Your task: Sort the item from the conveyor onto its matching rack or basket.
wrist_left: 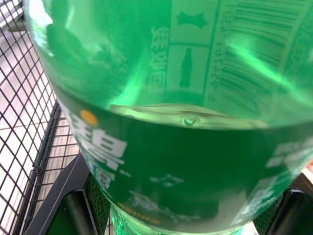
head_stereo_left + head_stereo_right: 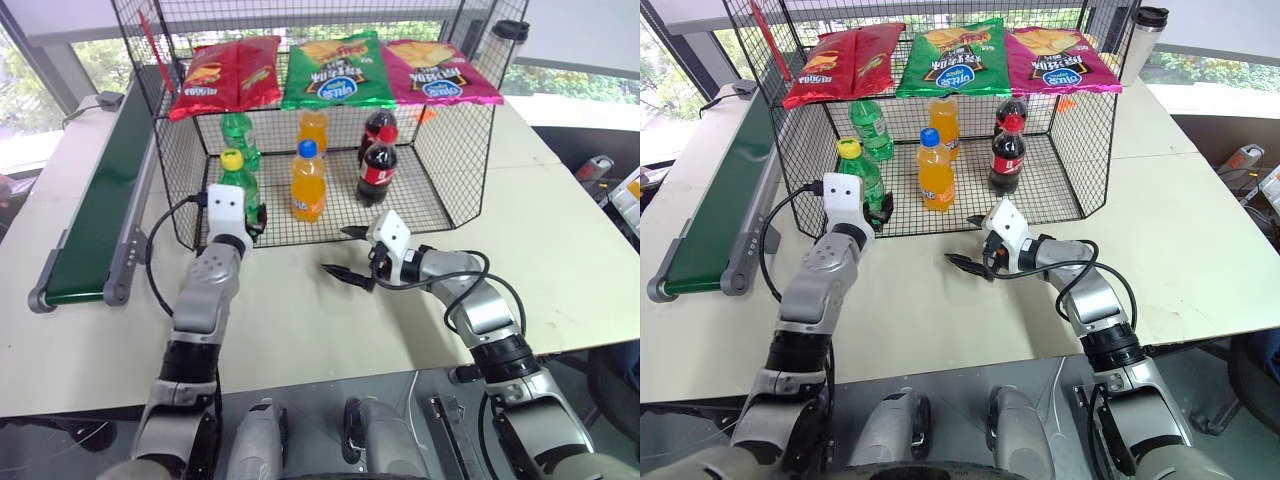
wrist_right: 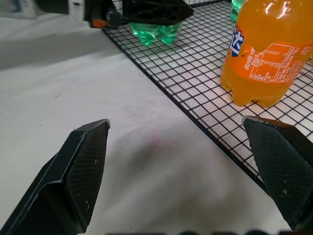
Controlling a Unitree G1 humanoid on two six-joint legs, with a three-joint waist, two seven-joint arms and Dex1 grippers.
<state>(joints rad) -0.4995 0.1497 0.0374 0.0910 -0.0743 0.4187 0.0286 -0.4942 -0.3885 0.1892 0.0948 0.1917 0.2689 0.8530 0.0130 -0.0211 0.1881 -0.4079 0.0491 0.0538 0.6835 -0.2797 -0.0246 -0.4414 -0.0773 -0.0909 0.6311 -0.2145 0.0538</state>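
Observation:
The item, a clear-green bottle with a yellow cap, stands upright at the front-left corner of the black wire-mesh cage. My left gripper is shut on the bottle's lower body, and its green label sits close up in the left wrist view. In the right wrist view the bottle's base is at the grid floor, under the black fingers. My right gripper hovers open over the table just outside the cage's front edge, holding nothing. The dark-green conveyor runs along the left.
Inside the cage stand a green-capped green bottle, two orange bottles, and two cola bottles. Three chip bags lie on the upper shelf. A tumbler stands behind the cage's right corner. Bare tabletop lies to the right.

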